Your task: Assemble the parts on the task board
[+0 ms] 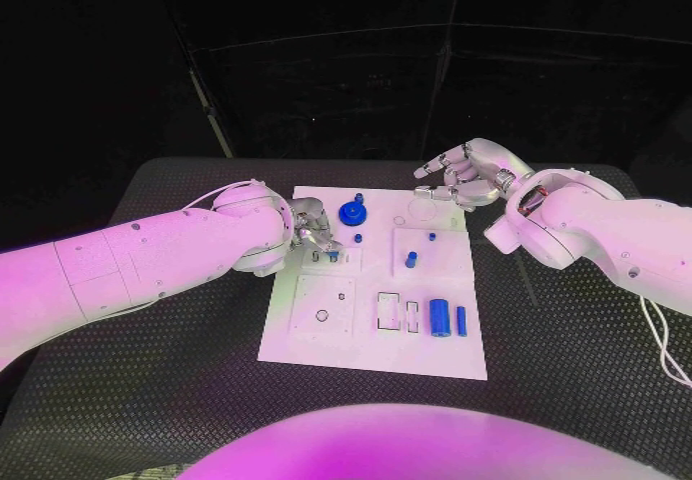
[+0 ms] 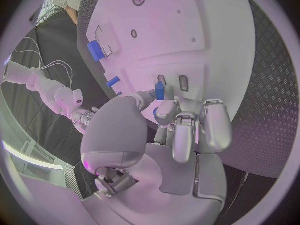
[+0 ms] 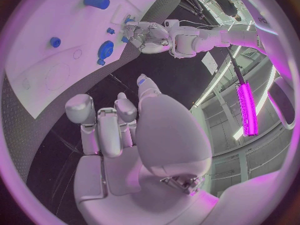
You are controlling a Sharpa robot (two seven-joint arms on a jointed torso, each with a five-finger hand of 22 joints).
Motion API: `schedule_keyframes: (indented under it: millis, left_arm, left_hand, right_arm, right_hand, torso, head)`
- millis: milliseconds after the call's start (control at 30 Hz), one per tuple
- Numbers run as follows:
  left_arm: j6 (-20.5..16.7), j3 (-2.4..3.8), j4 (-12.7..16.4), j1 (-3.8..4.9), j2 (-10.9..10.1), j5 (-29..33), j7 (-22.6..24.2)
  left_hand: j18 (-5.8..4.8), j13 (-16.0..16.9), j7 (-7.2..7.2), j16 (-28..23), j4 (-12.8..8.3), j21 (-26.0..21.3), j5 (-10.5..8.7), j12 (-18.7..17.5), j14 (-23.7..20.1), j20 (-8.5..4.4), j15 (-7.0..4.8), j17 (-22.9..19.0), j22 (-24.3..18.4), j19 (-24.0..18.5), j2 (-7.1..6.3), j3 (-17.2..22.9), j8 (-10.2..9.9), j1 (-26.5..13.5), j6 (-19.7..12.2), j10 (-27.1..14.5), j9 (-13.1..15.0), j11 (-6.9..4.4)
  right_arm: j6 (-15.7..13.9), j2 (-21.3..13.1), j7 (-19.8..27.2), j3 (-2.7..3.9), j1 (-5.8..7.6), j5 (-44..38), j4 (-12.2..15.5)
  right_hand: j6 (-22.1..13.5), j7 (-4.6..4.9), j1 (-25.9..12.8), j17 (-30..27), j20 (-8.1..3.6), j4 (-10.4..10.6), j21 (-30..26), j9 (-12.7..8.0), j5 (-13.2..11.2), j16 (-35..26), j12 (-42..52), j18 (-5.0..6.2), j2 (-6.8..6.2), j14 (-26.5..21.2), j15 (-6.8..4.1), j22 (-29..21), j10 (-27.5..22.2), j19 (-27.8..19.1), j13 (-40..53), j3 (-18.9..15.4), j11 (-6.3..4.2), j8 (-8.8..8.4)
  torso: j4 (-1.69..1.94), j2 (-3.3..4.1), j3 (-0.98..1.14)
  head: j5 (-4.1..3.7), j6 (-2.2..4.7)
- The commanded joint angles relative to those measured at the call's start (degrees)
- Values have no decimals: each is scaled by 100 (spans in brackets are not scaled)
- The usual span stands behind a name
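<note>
**me:** Running the rig remote right now. My left hand is down at the left edge of the white board, and I've got a small blue peg pinched between thumb and fingertips, right over the two little slots near that edge. The right hand hangs over the black table just past the board's far right corner, fingers loosely curled, nothing in it.

**other guy:** what's your worry from here?

**me:** Mostly the peg going in crooked. It looks like smooth hard plastic, and metal fingertips on that probably slip easily. If it tips, I'd guess it jams on the slot edge or pops out and rolls. The fingers also hide part of the peg from the head camera, so I'm lining up off the wrist view too.

**other guy:** rest of the parts?

**me:** A round blue disc near the far edge and a short cylinder mid-board. A fat cylinder lies by a thin bar near the right edge. All look glossy and rigid. The board's flat and matte with shallow cutouts, and the table has a bumpy tread pattern.
</note>
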Motion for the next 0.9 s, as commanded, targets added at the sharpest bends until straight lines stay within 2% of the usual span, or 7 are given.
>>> schedule_keyframes:
  millis: [33,900]
  left_arm:
    - [223,-19,3,-15,5,-62,-53]
    - [407,-20,10,-16,-22,-63,-78]
  left_hand:
    - [-65,-5,-37,36,-761,-21,-4,-34,595,5,-21,1509,-2,-4,35,790,26,-40,-13,-6,9,-12]
    - [-63,-19,-47,36,-812,-29,-1,-40,595,3,-25,1509,-9,-9,34,828,66,-59,-18,-7,47,-21]
  right_arm:
    - [-16,13,35,4,11,-13,5]
    - [0,29,-27,4,10,-31,-20]
  right_hand:
    - [42,-5,-10,-9,-22,3,-22,-7,31,-29,4,115,48,242,-35,-9,-4,-13,-8,-42,-14,34]
    - [42,-5,-10,-9,-22,3,-22,-7,31,-29,4,115,48,242,-35,-9,-4,-13,-8,-42,-14,34]
  torso:
    - [3,-4,-3]
    - [6,-2,0]
  head:
    - [0,-1]
    - [32,-1]
